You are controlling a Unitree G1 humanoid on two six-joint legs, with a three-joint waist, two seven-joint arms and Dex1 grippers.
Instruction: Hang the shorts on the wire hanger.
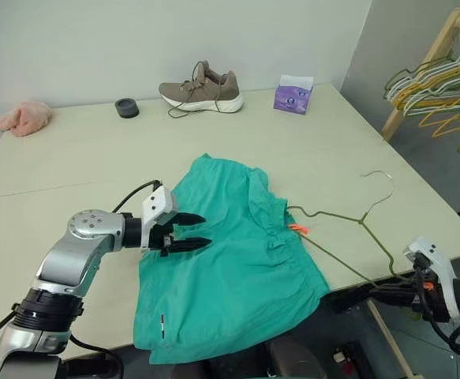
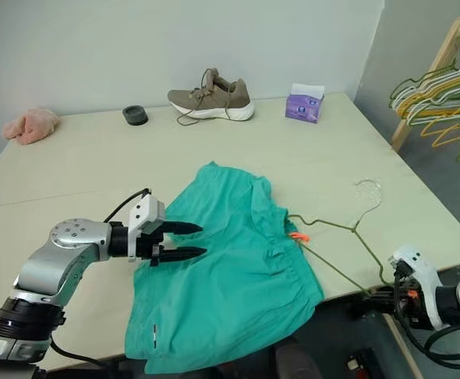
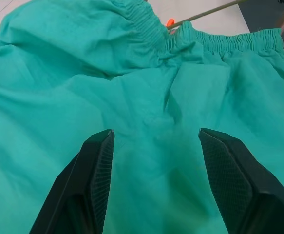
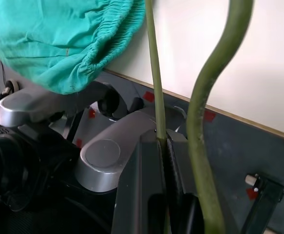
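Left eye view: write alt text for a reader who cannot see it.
Teal shorts lie spread on a pale table, the open left gripper over them. At the table's edge the right gripper pinches a wire hanger beside the waistband.

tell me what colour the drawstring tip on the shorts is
Orange: the drawstring tip sits at the waistband of the teal-green shorts, clearest in the left eye view.

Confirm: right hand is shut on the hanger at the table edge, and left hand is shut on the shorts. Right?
Not quite. The left hand is open, not shut: the left wrist view shows its fingers spread apart over the shorts with nothing pinched between them. The rest holds: the right hand is shut on the hanger at the table edge, as the right wrist view shows.
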